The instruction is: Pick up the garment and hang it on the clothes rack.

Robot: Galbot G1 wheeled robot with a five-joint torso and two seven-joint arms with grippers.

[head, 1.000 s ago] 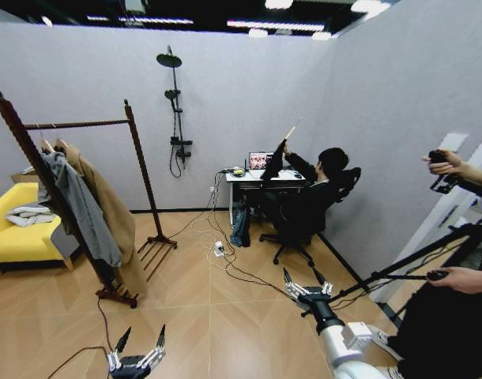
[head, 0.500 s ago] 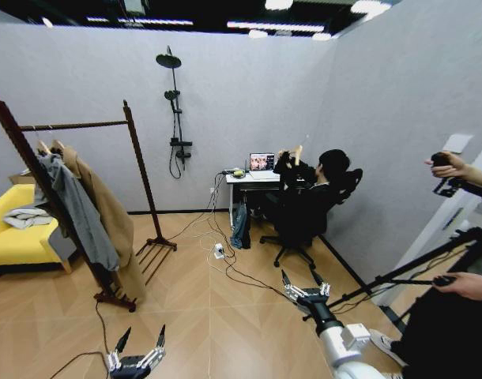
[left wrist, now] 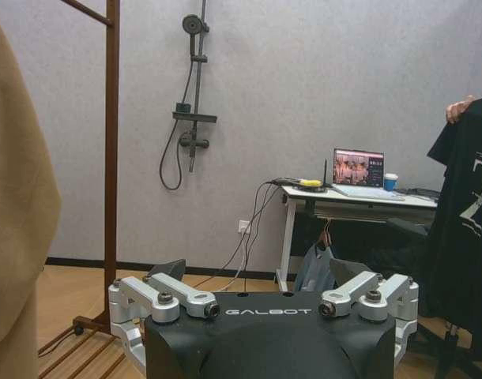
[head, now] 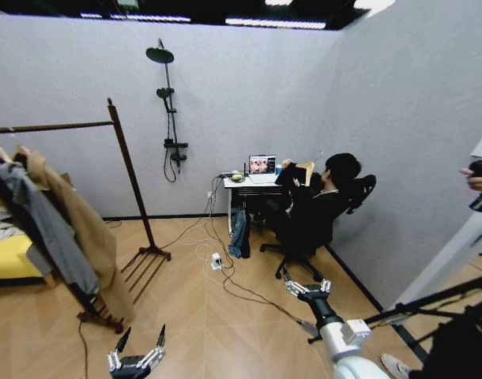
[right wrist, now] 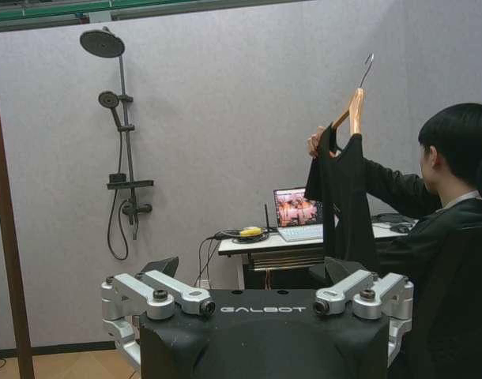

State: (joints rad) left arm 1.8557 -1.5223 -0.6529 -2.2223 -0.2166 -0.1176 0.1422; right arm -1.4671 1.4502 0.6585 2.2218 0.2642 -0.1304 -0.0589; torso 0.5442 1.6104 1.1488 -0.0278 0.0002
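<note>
Two spread, empty pincers, left (head: 136,353) and right (head: 306,287), hang low in frame while a seated person at centre right holds the garment (right wrist: 341,197) by the desk (head: 249,181), clothes rack (head: 126,170) left, hanging not begun.

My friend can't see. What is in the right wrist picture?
A seated person holds up a black T-shirt on a wooden hanger beside a desk with a laptop. The right end effector sits open and empty in front, with a wall shower behind.
</note>
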